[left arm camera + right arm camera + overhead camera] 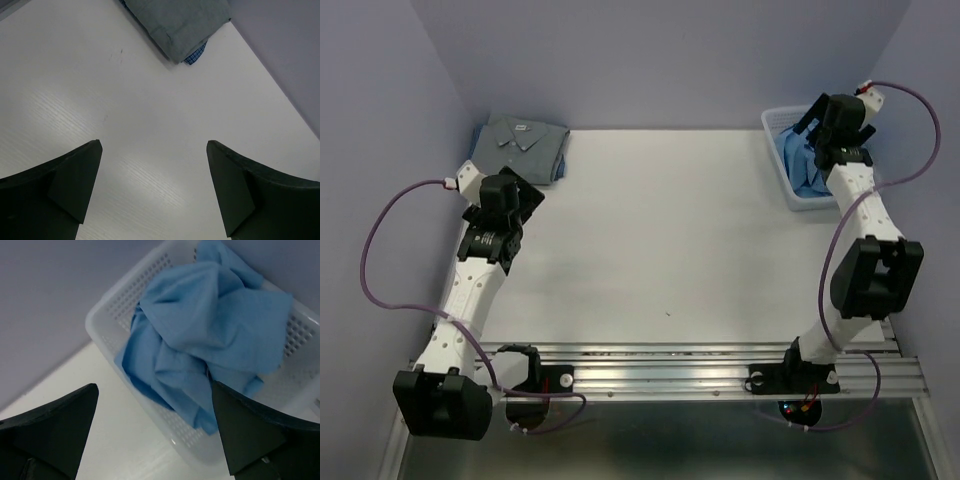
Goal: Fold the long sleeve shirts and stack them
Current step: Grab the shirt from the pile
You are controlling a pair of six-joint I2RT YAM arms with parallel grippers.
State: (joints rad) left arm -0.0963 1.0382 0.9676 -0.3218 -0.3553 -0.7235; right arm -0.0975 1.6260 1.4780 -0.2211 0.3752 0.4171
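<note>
Table: white work surface. I read its open middle as the folding area.
Grey-blue shirt: folded, collar up, at the far left corner by the wall. A checked blue cloth shows under its edge. I judge this to be the stack site, parked away from the folding area.
Basket: white mesh, at the far right corner.
Sky-blue shirt: crumpled inside the basket, unfolded. In my judgement it is the next item to process.
Right gripper: jaws spread wide, holding nothing, poised above the sky-blue shirt as if placed for a pick.
Left gripper: jaws spread wide, empty, over bare table near the grey-blue shirt but apart from it. I read this as standby.
</note>
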